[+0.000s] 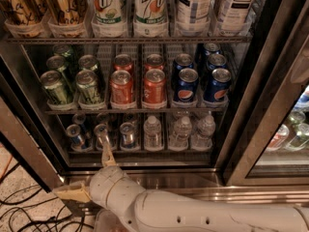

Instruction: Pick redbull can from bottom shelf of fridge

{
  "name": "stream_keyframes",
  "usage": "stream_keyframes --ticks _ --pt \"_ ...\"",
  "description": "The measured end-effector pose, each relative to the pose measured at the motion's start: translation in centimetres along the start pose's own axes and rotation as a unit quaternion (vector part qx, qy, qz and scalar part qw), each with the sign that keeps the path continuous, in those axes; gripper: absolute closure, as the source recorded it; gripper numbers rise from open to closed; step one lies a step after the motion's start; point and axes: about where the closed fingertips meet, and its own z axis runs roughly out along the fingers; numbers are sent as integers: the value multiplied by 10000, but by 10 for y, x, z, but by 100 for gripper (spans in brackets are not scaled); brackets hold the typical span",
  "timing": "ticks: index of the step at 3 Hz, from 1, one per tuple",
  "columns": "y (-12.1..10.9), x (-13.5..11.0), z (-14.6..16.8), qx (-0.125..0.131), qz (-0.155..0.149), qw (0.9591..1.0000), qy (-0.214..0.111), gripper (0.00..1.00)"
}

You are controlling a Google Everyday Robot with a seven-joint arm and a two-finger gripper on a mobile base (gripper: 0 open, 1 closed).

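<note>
Several slim blue-and-silver redbull cans (128, 134) stand in the left lanes of the bottom shelf (145, 155) of the fridge (251, 129), whose door is open. My gripper (91, 174) is low in front of the shelf's left part, on the white arm coming from the lower right. Its fingers are spread open and empty. One tan finger (107, 153) points up at the second redbull can from the left (101, 134), its tip just in front of that can. The other finger (72, 193) points left above the floor.
Small clear water bottles (181, 132) fill the right lanes of the bottom shelf. The rack above holds green, red and blue Pepsi cans (186, 86). Large cans stand on the top rack. Cables (19, 211) lie on the floor at left. A second cooler (289, 134) is at right.
</note>
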Motion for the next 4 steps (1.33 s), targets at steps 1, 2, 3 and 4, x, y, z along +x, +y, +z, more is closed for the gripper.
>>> stream_keyframes --ticks 1,2,3,4 --pt "0 0 0 6 -7 10000 2 0" --pt "-2 15 2 85 -2 10000 -6 0" --pt "-1 34 5 180 -23 9998 -8 0" --pt "12 52 15 282 -101 9995 -99 0"
